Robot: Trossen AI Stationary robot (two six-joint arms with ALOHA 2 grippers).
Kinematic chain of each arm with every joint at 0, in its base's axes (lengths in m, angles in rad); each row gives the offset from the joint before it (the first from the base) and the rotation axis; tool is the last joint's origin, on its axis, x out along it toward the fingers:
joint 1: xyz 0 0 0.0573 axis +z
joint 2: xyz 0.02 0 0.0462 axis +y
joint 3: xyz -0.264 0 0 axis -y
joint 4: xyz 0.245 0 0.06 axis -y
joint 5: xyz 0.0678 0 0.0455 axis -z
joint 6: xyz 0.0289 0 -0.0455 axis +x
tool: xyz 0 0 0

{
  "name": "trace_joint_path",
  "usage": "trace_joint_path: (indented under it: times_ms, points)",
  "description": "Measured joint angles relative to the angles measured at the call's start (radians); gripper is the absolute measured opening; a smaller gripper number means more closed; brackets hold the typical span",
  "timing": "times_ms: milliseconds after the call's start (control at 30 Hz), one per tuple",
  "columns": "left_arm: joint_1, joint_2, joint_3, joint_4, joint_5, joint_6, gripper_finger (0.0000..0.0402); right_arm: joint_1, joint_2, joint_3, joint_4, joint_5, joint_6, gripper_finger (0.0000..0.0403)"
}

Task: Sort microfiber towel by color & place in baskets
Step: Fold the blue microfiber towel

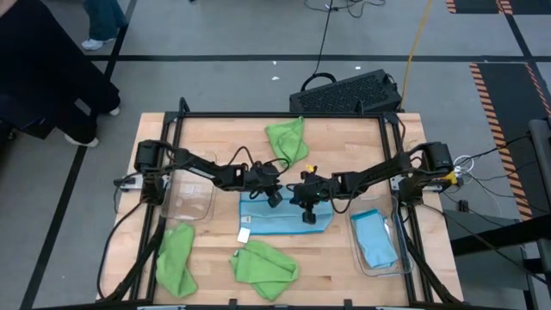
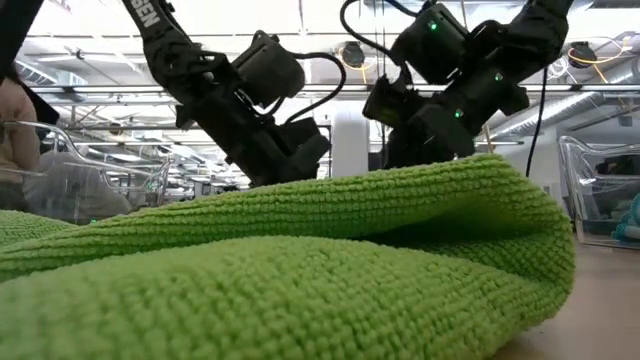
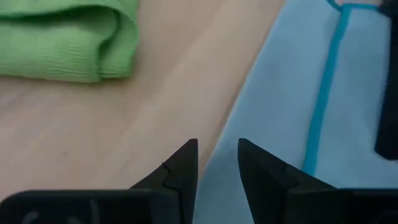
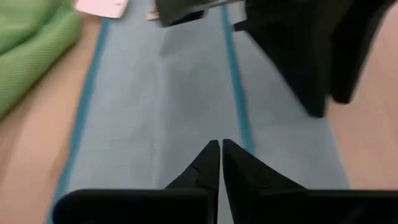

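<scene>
Fingers (image 4: 221, 163) pinched together over blue towel's (image 4: 186, 93) hem.

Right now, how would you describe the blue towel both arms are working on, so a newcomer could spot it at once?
Start at the wooden table and go to its middle, where the two arms meet. The blue towel lies spread flat there, under the left gripper and right gripper. It is the only blue one outside a basket; the other loose towels are green, and it shows a white tag.

1. Right gripper (image 4: 220, 155): fingertips closed together, over the light blue towel (image 4: 180, 99).
2. Green towel (image 4: 28, 43) beside blue towel's edge.
3. White tag (image 4: 102, 6) at blue towel's far end.
</scene>
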Motion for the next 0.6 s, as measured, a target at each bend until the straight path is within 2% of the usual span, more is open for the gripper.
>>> trace_joint_path:
  times_ms: [167,267,433,600]
  points:
    - [0.000,0.024,0.001,-0.003,0.018,0.018,0.0115,0.005,0.044,0.001,0.054,0.141,0.014,0.0001]
    - [0.000,0.029,0.002,0.002,0.020,0.019,0.0115,-0.004,0.081,0.001,0.076,0.169,0.012,0.0001]
    - [0.000,0.029,0.002,-0.005,0.019,0.048,0.0115,-0.016,0.138,0.000,0.129,0.104,0.018,0.0001]
    - [0.001,0.029,0.003,-0.015,0.020,0.051,0.0115,0.017,0.137,0.001,0.142,-0.048,0.019,0.0001]
